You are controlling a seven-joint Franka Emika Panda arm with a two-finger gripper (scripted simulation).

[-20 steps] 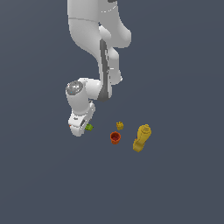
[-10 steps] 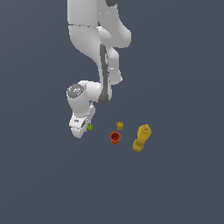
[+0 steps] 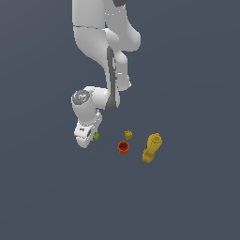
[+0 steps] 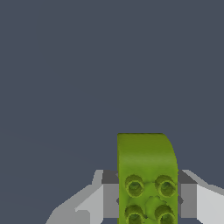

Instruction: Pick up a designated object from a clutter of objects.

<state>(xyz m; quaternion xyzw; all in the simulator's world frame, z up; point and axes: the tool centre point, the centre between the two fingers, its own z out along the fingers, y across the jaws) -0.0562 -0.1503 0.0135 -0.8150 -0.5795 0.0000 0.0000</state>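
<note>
The designated object, a lime-green studded brick (image 4: pixel 146 166), sits between my gripper's (image 4: pixel 147 202) two grey fingers (image 4: pixel 109 197), which press against its sides. In the exterior view the same green brick (image 3: pixel 96 136) shows as a small spot at the tip of my gripper (image 3: pixel 92 137), on the exterior view's left of the clutter of objects. The white hand hides most of the brick there. Whether the brick touches the floor I cannot tell.
To the exterior view's right of the hand lie a tiny yellow brick (image 3: pixel 128 135), a small red cup (image 3: pixel 123 147) and a larger yellow bottle-like piece (image 3: pixel 151 147). The floor around them is flat dark grey.
The upper arm links have shifted slightly. The hand and the green brick stay in almost the same place.
</note>
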